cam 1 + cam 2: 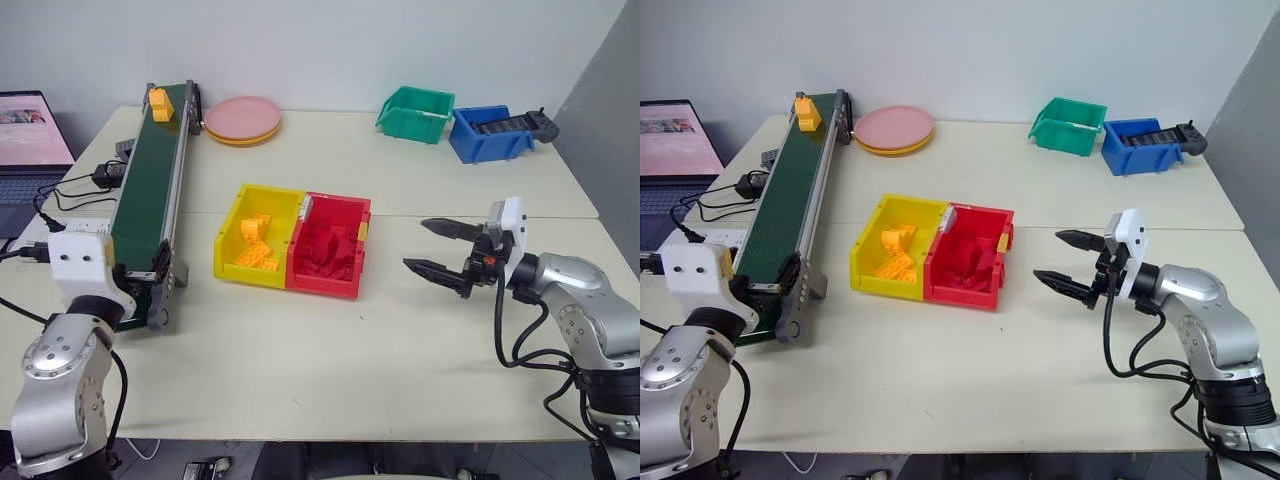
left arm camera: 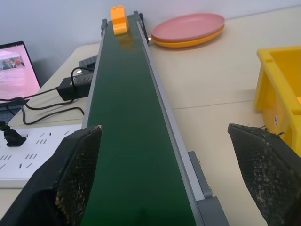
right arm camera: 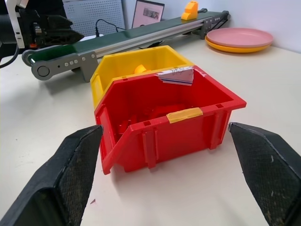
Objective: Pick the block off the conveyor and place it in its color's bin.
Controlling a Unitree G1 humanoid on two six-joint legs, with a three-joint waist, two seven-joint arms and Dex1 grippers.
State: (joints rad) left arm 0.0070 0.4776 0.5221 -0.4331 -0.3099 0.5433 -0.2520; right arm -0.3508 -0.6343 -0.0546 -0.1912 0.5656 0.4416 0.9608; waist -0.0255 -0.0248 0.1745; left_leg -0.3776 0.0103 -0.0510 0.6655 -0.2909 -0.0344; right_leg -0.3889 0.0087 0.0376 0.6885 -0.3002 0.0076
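**Both grippers wide open, block at the belt's far end**

We see the left gripper [image 2: 164, 174] held level at the near end of the conveyor [image 1: 150, 190], pointing along the belt; its two black fingers [image 2: 77, 174] stand spread wide to either side of the green belt and grip nothing. The right gripper [image 1: 437, 248] hangs level above the table [image 1: 400, 340], just to the right of the red bin [image 1: 330, 245], pointing left toward it. Its fingers are also spread wide, and nothing lies between them.

We count one block [image 1: 160, 103], yellow-orange, standing on the belt at its far end, well apart from both grippers. There are four bins: the yellow bin [image 1: 255, 240] with a heap of yellow bricks inside, the red bin touching its right side, and a green bin [image 1: 415, 113] and a blue bin [image 1: 488, 133] near the far right of the table. We also count one stack of plates [image 1: 243, 120] beside the belt's far end and one laptop [image 1: 30, 150] at the left edge.
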